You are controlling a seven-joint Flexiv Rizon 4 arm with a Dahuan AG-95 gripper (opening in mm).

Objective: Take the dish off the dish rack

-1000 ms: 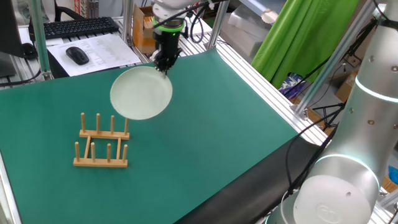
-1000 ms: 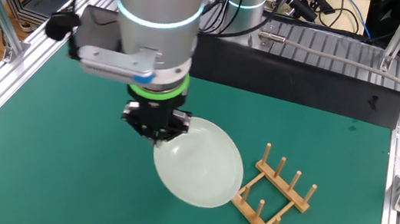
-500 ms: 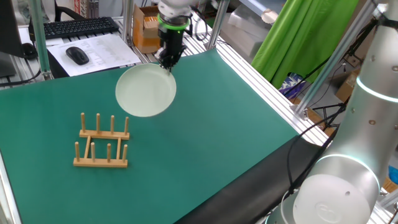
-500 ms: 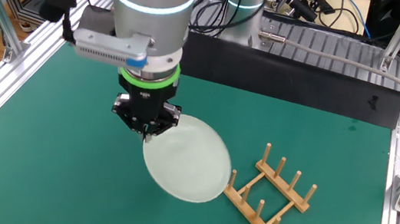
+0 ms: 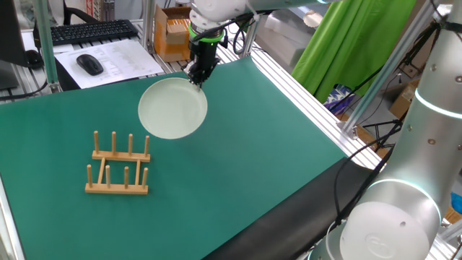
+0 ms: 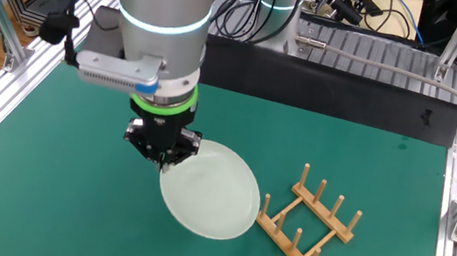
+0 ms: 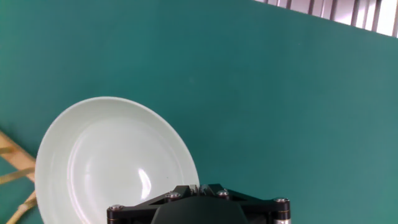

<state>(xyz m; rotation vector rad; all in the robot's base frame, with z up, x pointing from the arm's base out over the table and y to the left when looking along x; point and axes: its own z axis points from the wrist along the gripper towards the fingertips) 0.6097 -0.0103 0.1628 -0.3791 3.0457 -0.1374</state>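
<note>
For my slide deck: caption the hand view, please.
Gripper holds round pale-green plate by its rim above green mat.

Two fixed views face the mat (image 5: 238, 159) oppositely; hand view looks down.

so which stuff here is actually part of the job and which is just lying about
Part of the job:
- round pale greenish-white dish, held at its rim
- small light-brown wooden dish rack, empty
- black gripper, shut on the dish

Just lying about:
- black computer mouse
- black keyboard
- green cloth
</note>
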